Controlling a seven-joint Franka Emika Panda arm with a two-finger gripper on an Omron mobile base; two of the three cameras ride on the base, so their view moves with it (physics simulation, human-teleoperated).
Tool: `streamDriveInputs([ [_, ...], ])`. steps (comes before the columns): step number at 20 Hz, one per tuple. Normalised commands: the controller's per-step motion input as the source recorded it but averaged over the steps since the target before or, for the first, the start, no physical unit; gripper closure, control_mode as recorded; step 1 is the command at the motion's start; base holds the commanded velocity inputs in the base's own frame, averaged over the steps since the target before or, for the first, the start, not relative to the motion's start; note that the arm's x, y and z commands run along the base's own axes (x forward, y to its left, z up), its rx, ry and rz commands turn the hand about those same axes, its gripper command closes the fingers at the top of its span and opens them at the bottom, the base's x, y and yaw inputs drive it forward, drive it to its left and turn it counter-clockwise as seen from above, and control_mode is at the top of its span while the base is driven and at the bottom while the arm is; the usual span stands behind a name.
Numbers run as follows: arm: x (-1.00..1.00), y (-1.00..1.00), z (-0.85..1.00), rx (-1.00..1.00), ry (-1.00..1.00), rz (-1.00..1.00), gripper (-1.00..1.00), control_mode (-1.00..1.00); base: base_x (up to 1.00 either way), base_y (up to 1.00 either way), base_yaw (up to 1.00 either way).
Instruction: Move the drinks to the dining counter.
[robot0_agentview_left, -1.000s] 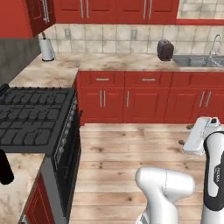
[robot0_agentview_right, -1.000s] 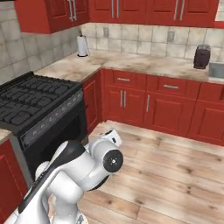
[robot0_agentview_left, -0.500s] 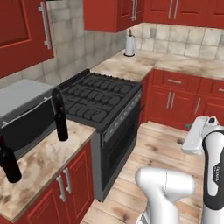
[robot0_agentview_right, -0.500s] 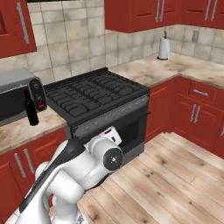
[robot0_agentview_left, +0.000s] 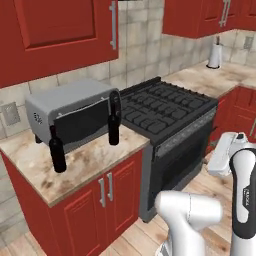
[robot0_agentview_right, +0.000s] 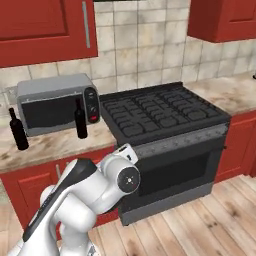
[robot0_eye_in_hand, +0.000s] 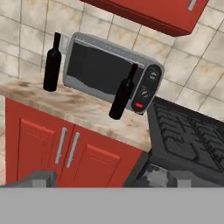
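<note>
- Red-cabinet kitchen with tiled walls; a narrow marbled countertop (robot0_agentview_left: 85, 167) runs along the wall to the left of a black stove (robot0_agentview_left: 170, 107).
- On this countertop sits a silver microwave (robot0_agentview_left: 70, 117), pushed back against the tiles, which leaves a free strip along the front edge.
- Two black wine bottles stand upright on that strip: the left bottle (robot0_agentview_left: 57, 150) just before the microwave's left corner, the right bottle (robot0_agentview_left: 114, 118) before its control panel, nearest the stove. They stand well apart, so each can be taken singly.
- No contact between robot and either bottle.
- Gripper (robot0_eye_in_hand: 105, 177): fingers spread fully apart, nothing between them; it sits above countertop height, facing the bottles and microwave, short of the bottles.
- Judgement: approach stage; the arm must move forward to the bottles. The right bottle looks the nearer first pick.
</note>
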Motion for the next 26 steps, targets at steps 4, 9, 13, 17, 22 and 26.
streamDriveInputs([
  [4,0.00,0.00,0.00,0.00,0.00,0.00,-1.00,1.00,0.24,0.00,0.53],
  [9,0.00,0.00,0.00,0.00,0.00,0.00,-1.00,1.00,0.25,-0.02,0.49],
  [13,0.00,0.00,0.00,0.00,0.00,0.00,-1.00,1.00,0.26,-0.15,0.37],
  [17,0.00,0.00,0.00,0.00,0.00,0.00,-1.00,1.00,0.43,-0.12,0.27],
  [22,0.00,0.00,0.00,0.00,0.00,0.00,-1.00,1.00,0.61,-0.10,0.13],
  [26,0.00,0.00,0.00,0.00,0.00,0.00,-1.00,1.00,0.71,-0.17,0.10],
])
